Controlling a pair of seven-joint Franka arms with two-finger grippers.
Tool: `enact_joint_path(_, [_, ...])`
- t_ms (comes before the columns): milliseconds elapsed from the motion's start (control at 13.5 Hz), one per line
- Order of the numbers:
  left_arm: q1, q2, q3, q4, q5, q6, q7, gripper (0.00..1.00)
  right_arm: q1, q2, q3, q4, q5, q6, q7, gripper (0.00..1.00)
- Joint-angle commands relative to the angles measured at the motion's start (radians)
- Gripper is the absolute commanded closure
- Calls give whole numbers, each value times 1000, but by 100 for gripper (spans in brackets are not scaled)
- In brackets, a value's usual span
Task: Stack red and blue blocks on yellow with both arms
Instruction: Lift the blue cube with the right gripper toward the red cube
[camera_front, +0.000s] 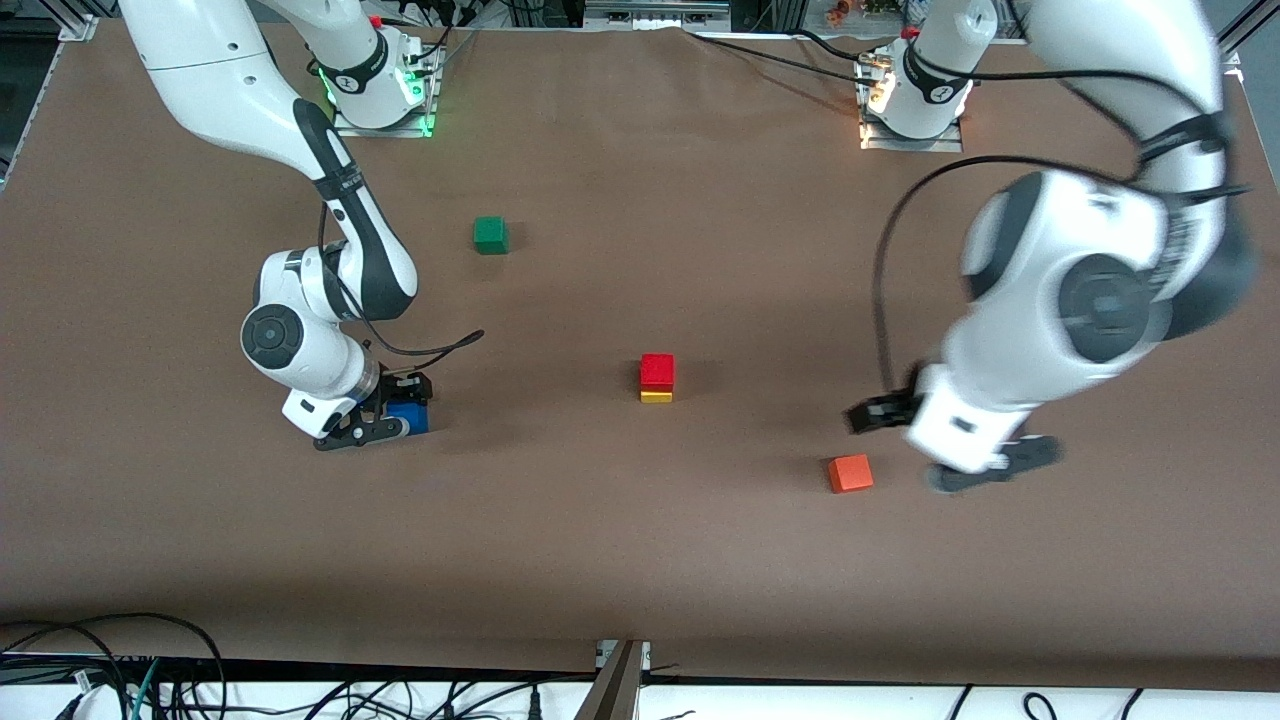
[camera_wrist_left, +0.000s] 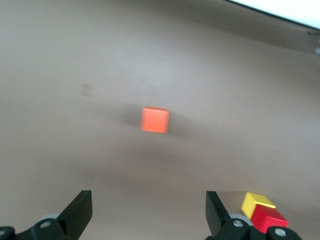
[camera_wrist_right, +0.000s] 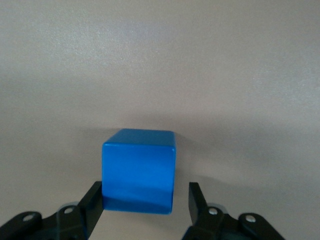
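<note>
Red block (camera_front: 657, 369) stacked on yellow block (camera_front: 656, 397). Right end effector (camera_front: 385, 413) at 9 o'clock of stack, fingers apart around blue block (camera_front: 409, 416). Left end effector (camera_front: 945, 447) open high above table (camera_front: 640, 560), well clear of orange cube (camera_front: 850, 473).

A wide table covered in matte brown material (camera_front: 640, 560) carries four things directly. A small plain green cube (camera_front: 490, 234) sits farthest from the front camera, toward the right arm's end. A small bright blue cube (camera_front: 408, 416) rests on the surface nearer that camera, also toward the right arm's end. Near the middle lies a small bright yellow cube (camera_front: 656, 397), with a deep red cube (camera_front: 657, 371) on top of it. A lighter orange cube (camera_front: 850, 473) lies nearest the front camera, toward the left arm's end, well apart from the rest.
</note>
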Motion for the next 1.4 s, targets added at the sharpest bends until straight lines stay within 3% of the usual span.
enact_joint_path(0, [106, -93, -8, -34, -30, -102, 186, 0, -4, -7, 7, -2, 16, 10, -22, 53])
enact_joint_path(148, [167, -133, -6, -35, -24, -147, 312, 0, -4, -7, 7, 20, 16, 3, -22, 76])
enact_joint_path(369, [183, -142, 18, -35, 60, -169, 497, 0, -4, -24, 30, 79, 17, -90, -13, 77])
enact_joint_path(591, [188, -142, 15, -34, 68, -166, 536, 0, 8, -30, 106, 246, 14, -280, 112, 77])
enact_joint_path(739, [191, -179, 11, -49, 59, -178, 538, 0, 68, -16, 111, 378, 8, -400, 209, 77])
enact_joint_path(960, [192, -188, 10, -55, 57, -259, 536, 0, 191, -2, 111, 463, 5, -447, 367, 76])
enact_joint_path(1034, [194, -216, 14, -91, 50, -256, 536, 0, 240, 17, 108, 504, 2, -462, 437, 76])
enact_joint_path(1330, [197, -410, 27, -390, -6, -120, 529, 0, 401, 152, 102, 710, -62, -488, 713, 76])
